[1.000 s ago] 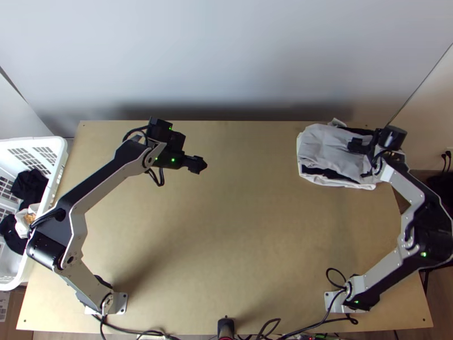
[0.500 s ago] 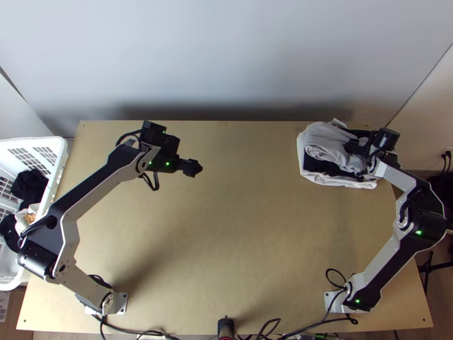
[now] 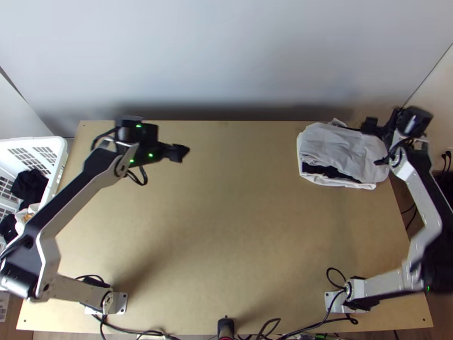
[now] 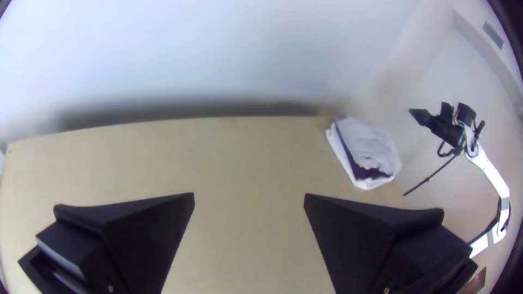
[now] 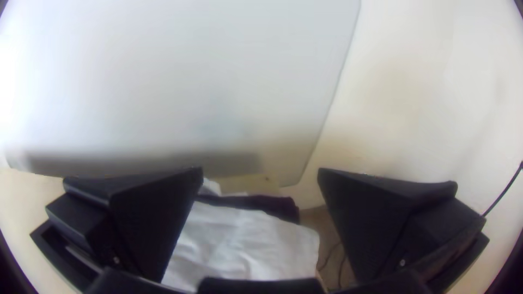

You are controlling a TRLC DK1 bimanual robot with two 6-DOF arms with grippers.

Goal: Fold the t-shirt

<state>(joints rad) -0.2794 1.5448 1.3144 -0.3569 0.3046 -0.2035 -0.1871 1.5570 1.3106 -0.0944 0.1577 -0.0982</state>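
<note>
My left gripper (image 3: 180, 153) hangs over the back left part of the table; in the left wrist view the same gripper (image 4: 249, 197) stands open, nothing between its fingers. Above the far right corner is my right gripper (image 3: 369, 126), and in its wrist view this gripper (image 5: 260, 173) is open, with the pile's white cloth below and behind the fingers. The white cloth (image 3: 340, 148) lies folded on top of a stack with dark cloth (image 3: 331, 172) showing between layers. Which layer is the t-shirt, I cannot tell.
A white basket (image 3: 56, 164) with dark and white cloths stands at the left edge. The wall (image 3: 226, 56) rises behind the table (image 3: 226, 226). Cables run along the near edge between the arm bases.
The right gripper has come off the pile toward the right and up the picture; the top white cloth now lies flatter and farther right. My left gripper has moved left and slightly back.
</note>
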